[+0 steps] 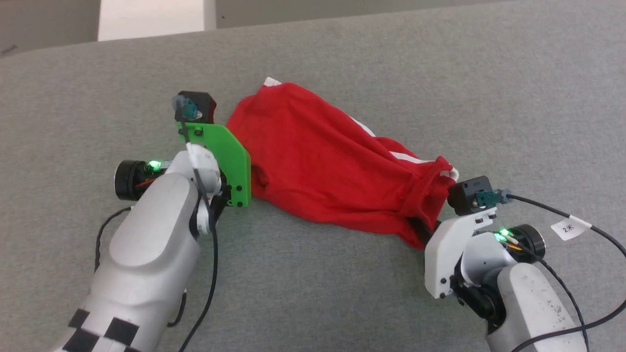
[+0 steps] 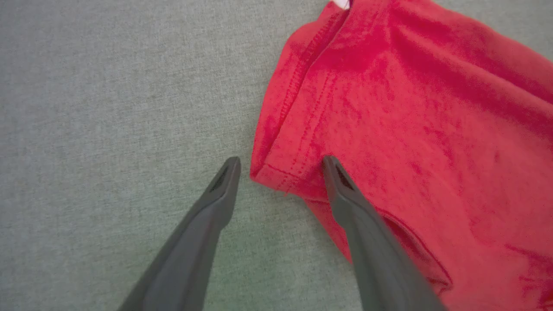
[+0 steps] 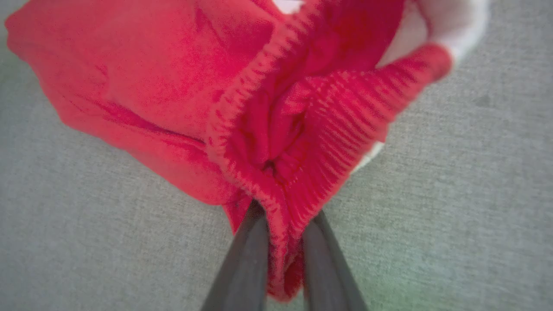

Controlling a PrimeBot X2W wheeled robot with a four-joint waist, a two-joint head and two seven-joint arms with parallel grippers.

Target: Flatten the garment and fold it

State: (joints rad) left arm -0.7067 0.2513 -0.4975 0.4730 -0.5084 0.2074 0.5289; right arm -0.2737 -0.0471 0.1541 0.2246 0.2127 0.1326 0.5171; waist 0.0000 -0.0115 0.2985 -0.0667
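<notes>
The garment point(image 1: 323, 161), bright red shorts with white trim, lies bunched and stretched diagonally across the grey surface. In the left wrist view my left gripper point(image 2: 281, 166) is open, its fingers straddling a stitched hem corner of the garment point(image 2: 389, 129); one finger lies over the fabric, the other over bare surface. In the right wrist view my right gripper point(image 3: 283, 216) is shut on the ribbed elastic waistband of the garment point(image 3: 268, 129), the red cloth pinched between both dark fingers. From the head view, that waistband end sits lifted at the lower right.
The grey fabric-covered table point(image 1: 342, 293) extends all around. Its far edge runs along the top, with floor point(image 1: 146, 19) beyond. A black cable with a white tag point(image 1: 570, 227) trails off my right wrist.
</notes>
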